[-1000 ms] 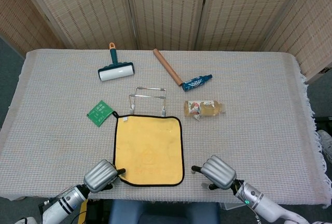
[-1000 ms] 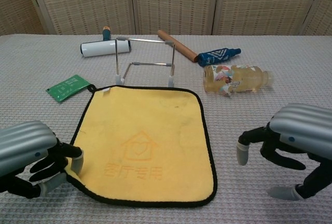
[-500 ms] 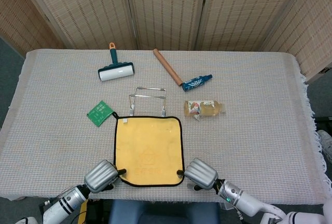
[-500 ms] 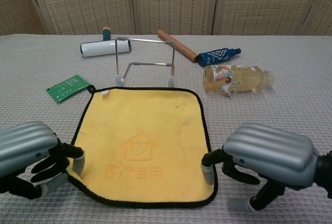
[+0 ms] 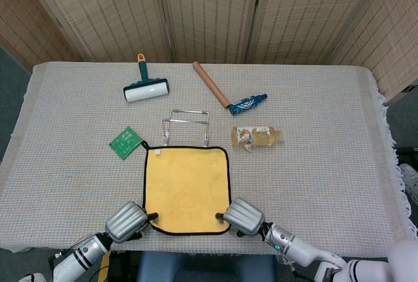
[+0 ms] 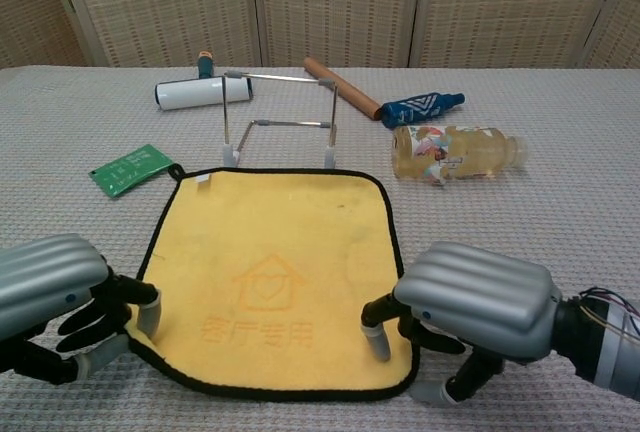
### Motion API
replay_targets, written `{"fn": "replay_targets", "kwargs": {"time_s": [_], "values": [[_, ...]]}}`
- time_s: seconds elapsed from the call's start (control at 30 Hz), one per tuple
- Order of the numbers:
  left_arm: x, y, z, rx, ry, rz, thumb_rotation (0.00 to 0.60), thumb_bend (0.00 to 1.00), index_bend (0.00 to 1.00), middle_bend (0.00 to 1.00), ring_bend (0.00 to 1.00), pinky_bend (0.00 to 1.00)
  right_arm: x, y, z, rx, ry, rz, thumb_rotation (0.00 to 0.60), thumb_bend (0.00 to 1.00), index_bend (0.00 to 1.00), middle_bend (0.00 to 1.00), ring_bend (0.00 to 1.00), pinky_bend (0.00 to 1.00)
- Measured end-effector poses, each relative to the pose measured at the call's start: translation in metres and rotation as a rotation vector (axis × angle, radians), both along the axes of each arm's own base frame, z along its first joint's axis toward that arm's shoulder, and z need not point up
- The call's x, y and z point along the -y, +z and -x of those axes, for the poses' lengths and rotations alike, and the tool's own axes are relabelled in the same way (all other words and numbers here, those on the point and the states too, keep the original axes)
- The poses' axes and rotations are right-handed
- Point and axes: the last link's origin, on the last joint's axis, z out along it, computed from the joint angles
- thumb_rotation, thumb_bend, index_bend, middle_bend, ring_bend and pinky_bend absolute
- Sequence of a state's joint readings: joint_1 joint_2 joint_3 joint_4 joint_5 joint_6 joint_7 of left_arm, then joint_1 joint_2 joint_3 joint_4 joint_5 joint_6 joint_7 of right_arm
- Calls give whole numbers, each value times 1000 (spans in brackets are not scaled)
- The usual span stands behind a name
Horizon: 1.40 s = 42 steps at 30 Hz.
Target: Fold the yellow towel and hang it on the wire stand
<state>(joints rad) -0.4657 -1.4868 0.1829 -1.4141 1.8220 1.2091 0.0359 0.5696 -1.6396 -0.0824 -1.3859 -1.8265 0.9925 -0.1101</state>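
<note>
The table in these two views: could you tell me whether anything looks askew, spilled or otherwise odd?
Only the drink bottle stands out: it lies on its side right of the wire stand, with no visible spill. The yellow towel lies flat and square.

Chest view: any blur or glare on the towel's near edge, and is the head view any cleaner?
Chest view: yellow towel sharp, evenly lit, no glare; each robot hand (left, right) looms large and covers a near corner. Head view: equally sharp, soft shadows, towel smaller.

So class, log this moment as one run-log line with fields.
towel: flat, unfolded | left hand: at near left corner | right hand: fingertip on near right corner | stand: bare
</note>
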Motion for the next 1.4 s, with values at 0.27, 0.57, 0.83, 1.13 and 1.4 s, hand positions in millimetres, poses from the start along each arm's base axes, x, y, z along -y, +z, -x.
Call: {"fn": "replay_targets", "kwargs": {"time_s": [0.27, 0.57, 0.83, 1.13, 1.4], "values": [[0, 2, 0, 12, 6, -1, 600, 581, 536, 876, 793, 840, 2, -6, -7, 23, 15, 11, 600, 415, 602, 901, 1000, 1000], [-3, 8, 0, 52, 40, 8, 600, 580, 536, 876, 793, 841, 4, -4, -12, 48, -7, 22, 600, 438, 641, 903, 1000, 1000], [-18, 12, -5, 111, 119, 49, 600, 580, 535, 876, 793, 841, 20, 2, -15, 81, -82, 62, 600, 441, 641, 903, 1000, 1000], [-53, 20, -9, 204, 299, 117, 600, 580, 524, 876, 793, 841, 42, 7, -26, 108, -139, 138, 600, 447, 642, 903, 1000, 1000], [-88, 29, -13, 231, 404, 114, 600, 580, 489, 876, 793, 841, 59, 8, -34, 101, -171, 193, 600, 450, 644, 903, 1000, 1000]]}}
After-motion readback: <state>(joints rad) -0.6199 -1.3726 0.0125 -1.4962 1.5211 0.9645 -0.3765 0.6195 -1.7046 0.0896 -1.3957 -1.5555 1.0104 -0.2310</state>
